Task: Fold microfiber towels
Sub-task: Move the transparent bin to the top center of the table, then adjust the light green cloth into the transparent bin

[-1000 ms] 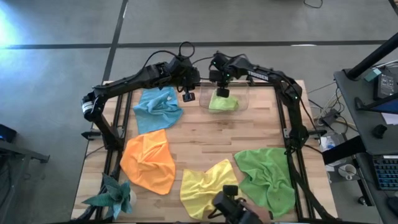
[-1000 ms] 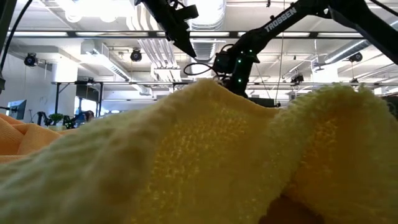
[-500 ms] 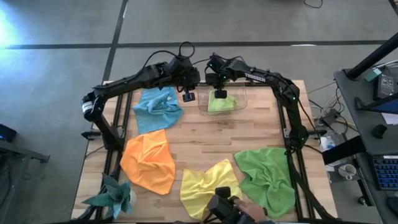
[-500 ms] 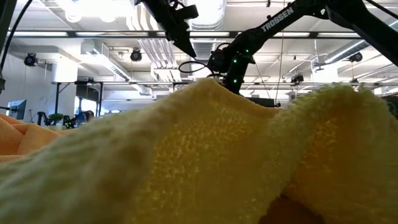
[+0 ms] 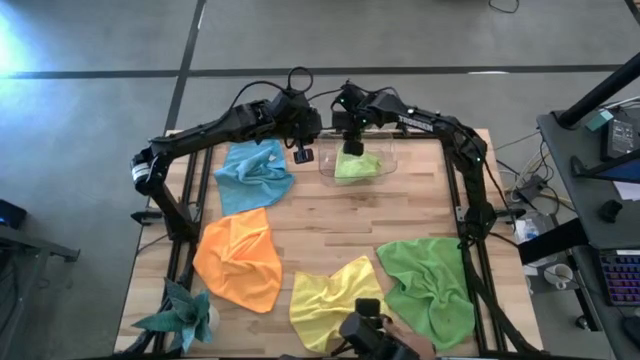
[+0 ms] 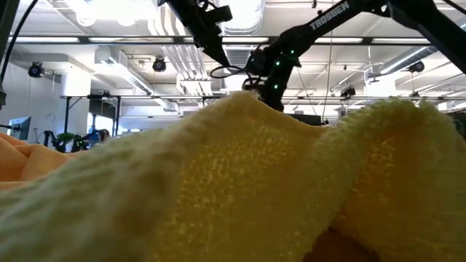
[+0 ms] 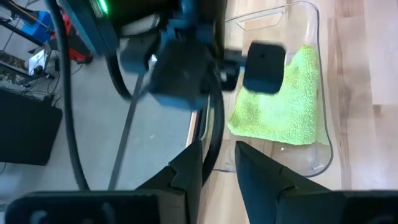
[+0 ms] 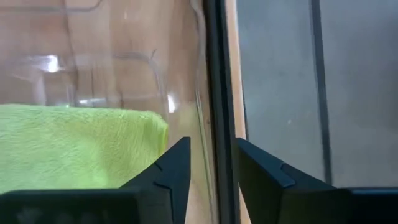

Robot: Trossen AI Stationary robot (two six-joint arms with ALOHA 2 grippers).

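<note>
While the right gripper (image 5: 352, 147) hovers with fingers parted and empty, the folded lime towel (image 5: 357, 166) lies in the clear bin (image 5: 385, 150) just at its 6 o'clock; left gripper (image 5: 303, 155) waits at 9, narrowly open.

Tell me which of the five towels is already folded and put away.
The lime green towel: it lies folded inside the clear container at the table's far edge. The blue, orange, yellow and darker green towels lie crumpled on the bare wood.
</note>
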